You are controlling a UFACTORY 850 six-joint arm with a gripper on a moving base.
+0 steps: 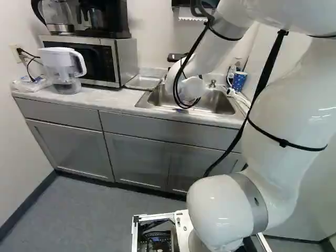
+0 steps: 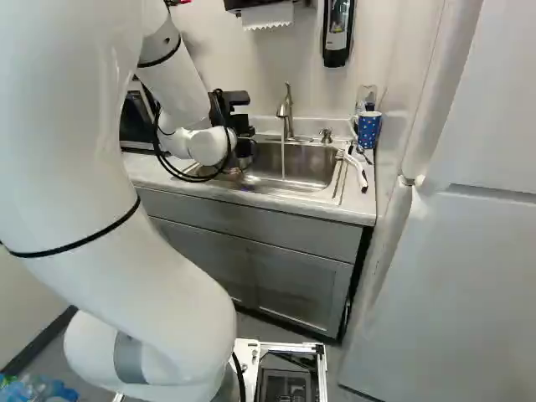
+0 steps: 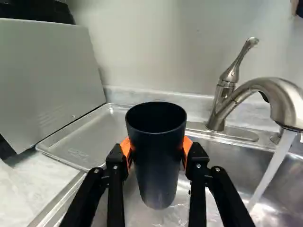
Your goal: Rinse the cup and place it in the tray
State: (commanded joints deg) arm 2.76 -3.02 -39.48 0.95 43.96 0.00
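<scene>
Clamped from both sides on a tapered black cup (image 3: 157,161), parted to its width, above the stainless-steel sink (image 3: 227,163), near clear running water (image 3: 271,172).

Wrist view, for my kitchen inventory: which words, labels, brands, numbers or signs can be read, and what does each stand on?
No text can be read in this view.
Tray: a faint marking on its floor, too faint to read.
Cup: none on the dark side that shows.
Faucet: none that I can make out.
</scene>
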